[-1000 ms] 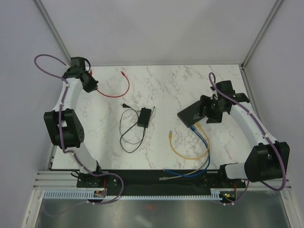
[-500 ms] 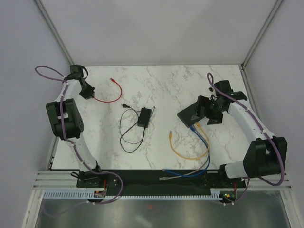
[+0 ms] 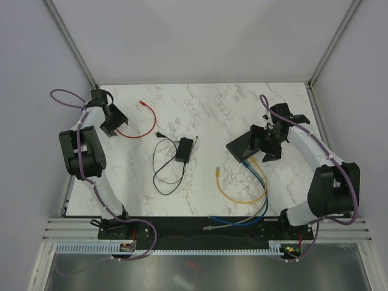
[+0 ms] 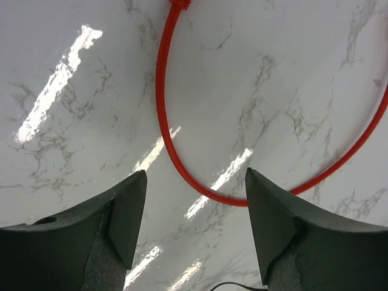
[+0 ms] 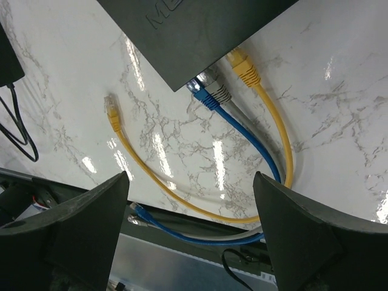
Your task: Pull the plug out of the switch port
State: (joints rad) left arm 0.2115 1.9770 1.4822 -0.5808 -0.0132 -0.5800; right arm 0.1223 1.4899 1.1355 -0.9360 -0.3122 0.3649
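Now right tool [image 5: 189, 177] gapes near switch [image 5: 200, 30]

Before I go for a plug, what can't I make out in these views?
- Right wrist: switch cut off by the top edge; sockets hidden under its casing.
- Top external: right gripper covers part of the switch; plugs too small to judge latches.
- Left wrist: red cable runs off the top and right edges.

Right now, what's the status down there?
Left gripper open, over red cable. Right gripper open, near switch. Yellow, blue, grey plugs seated. Nothing blocking.
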